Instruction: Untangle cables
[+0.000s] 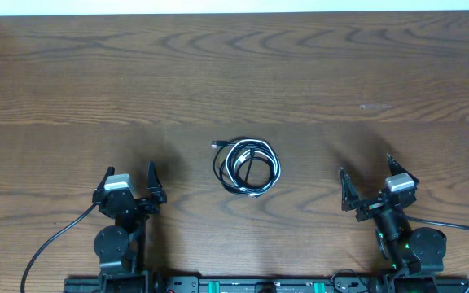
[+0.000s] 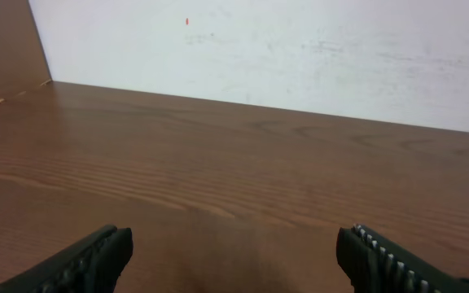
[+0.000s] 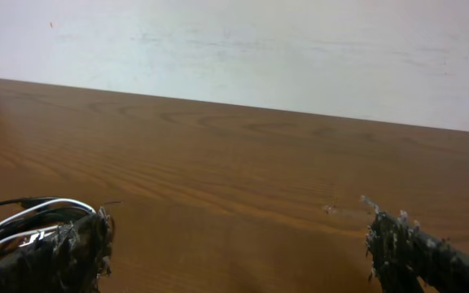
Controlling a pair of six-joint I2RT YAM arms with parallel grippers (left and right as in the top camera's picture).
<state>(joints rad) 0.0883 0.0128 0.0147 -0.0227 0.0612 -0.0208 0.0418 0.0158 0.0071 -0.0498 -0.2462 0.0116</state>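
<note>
cables (image 1: 248,168) lie coiled together on the table (image 1: 300,81), between left jaws and right jaws, both wide

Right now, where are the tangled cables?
Overhead view: the cables lie coiled together on the table, midway between the left gripper and right gripper, touching neither. Right wrist view shows them lower left.

Dark brown wood-grain table (image 1: 243,73) — fills the overhead view. Plain white wall (image 2: 300,49) behind its far edge, slightly scuffed. Even, soft light.
</note>
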